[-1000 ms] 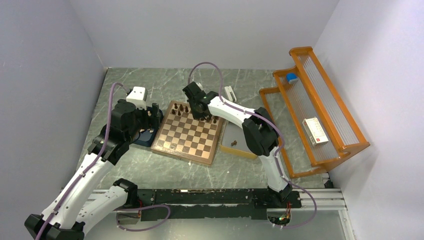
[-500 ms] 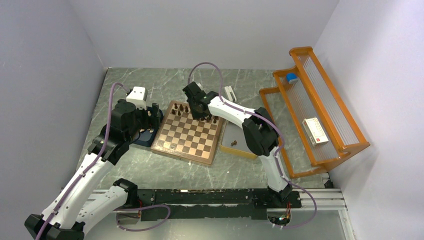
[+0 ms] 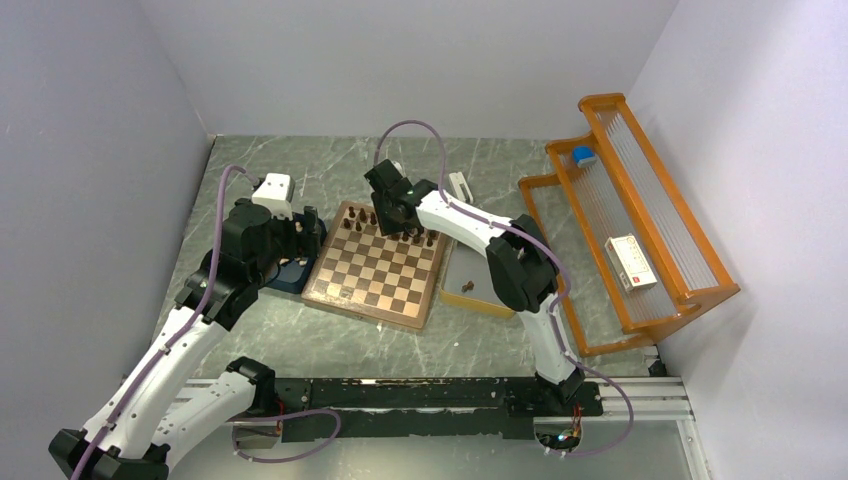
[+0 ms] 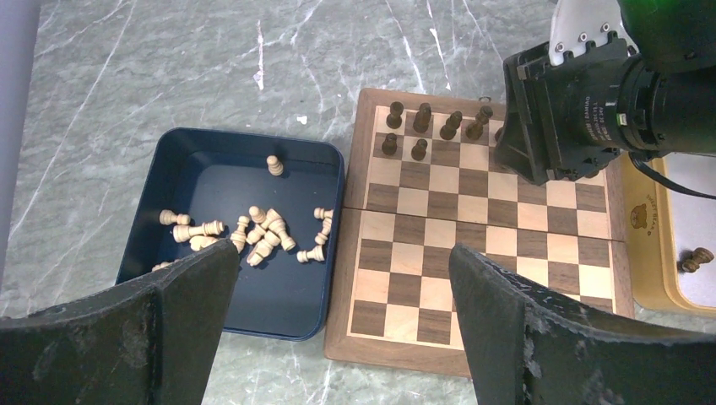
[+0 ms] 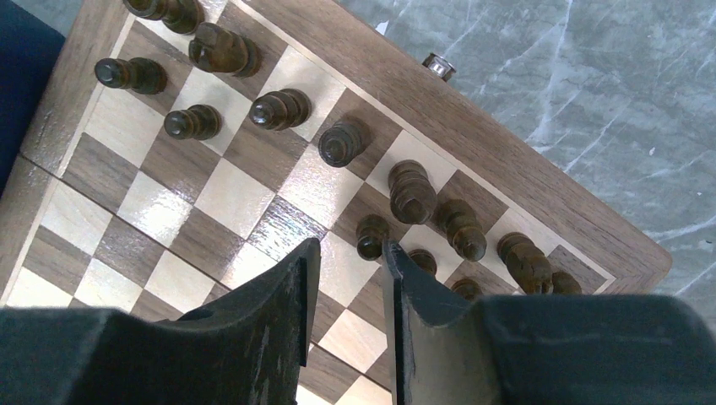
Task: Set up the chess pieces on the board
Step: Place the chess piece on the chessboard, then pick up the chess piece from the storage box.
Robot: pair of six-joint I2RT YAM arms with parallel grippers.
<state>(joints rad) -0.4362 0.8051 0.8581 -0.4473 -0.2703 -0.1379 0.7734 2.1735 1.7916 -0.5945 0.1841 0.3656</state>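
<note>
"Dark brown chessmen [image 5: 338,143] crowd the far edge of the chessboard [image 3: 375,265], upright, in two ragged rows. See the right gripper [image 5: 348,249]?"

"Low over that same far edge, near the middle. Its jaws stand a little apart with nothing between them. A pawn [image 5: 371,236] stands just past the tips."

"How much room does it have?"

"Little on the far side, with pieces packed to either side of the fingers. Toward us the squares are bare right down to the near border."

"And the left gripper [image 4: 342,249]?"

"Up above the line where the navy tray [image 4: 228,287] sits just beside the board's left border. Its jaws are spread wide and hold nothing. Pale chessmen [image 4: 262,232] lie tumbled in that tray, and one stands upright near its far wall."

"On the right?"

"A yellow-rimmed tray [image 4: 646,245] lies just beside the board's right border, with one dark piece [image 4: 697,260] in it. Past that there's the green marble table [image 3: 300,170], then an orange rack [image 3: 640,220] along the right wall."
</note>
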